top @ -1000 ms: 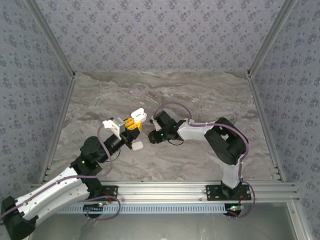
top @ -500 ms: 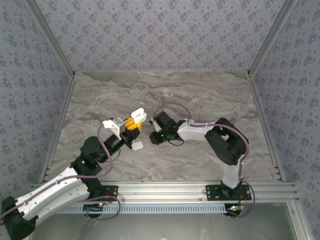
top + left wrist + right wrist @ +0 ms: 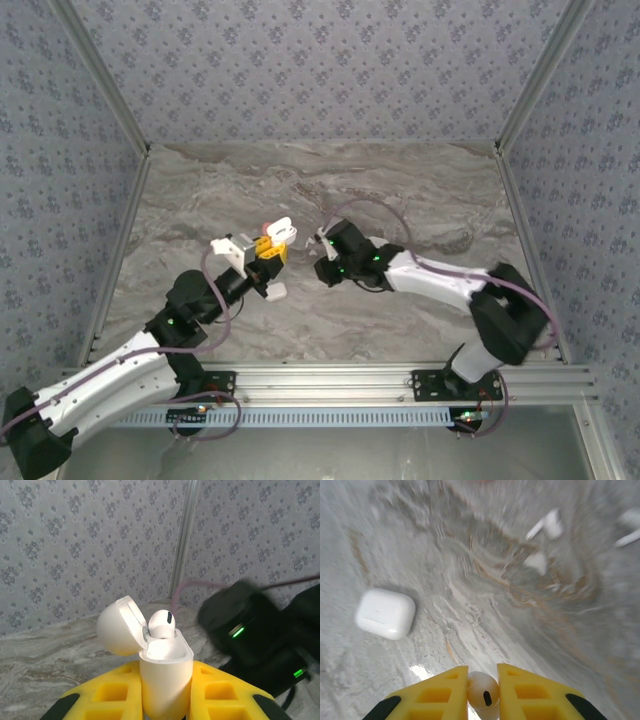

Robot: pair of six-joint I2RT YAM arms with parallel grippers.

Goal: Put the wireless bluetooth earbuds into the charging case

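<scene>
Squeezing shut is the new bit on my right side. A second ago my right gripper (image 3: 483, 672) had its jaws partway apart; now they're clamped on a white earbud (image 3: 483, 692), pinched between the yellow fingers (image 3: 445, 687) with its dark dot facing the wrist camera. The arm has also stretched out: from above, the elbow has swung low and out to the right, while the head stays just beside my other one. The wrist view is smeary, so I reckon I'm mid-move and up off the marble table (image 3: 420, 200).

My left gripper (image 3: 265, 252) hasn't let go of anything. Its jaws are tight on the charging case (image 3: 165, 680), which is upright with the lid (image 3: 117, 630) flipped back to the left. It has stayed pretty much where it was. The seated earbud (image 3: 161, 624) is already in there with its head poking up, and the rest of the opening looks free, though I can't see down into the socket.

The second case (image 3: 385, 614) is lying closed on the marble and hasn't budged. The loose earbuds (image 3: 545, 527) farther off are just blurs.

So the pick looks done and the carry is next. I can't tell which way the stem points under my fingers, and that's what will make lining it up fiddly.
</scene>
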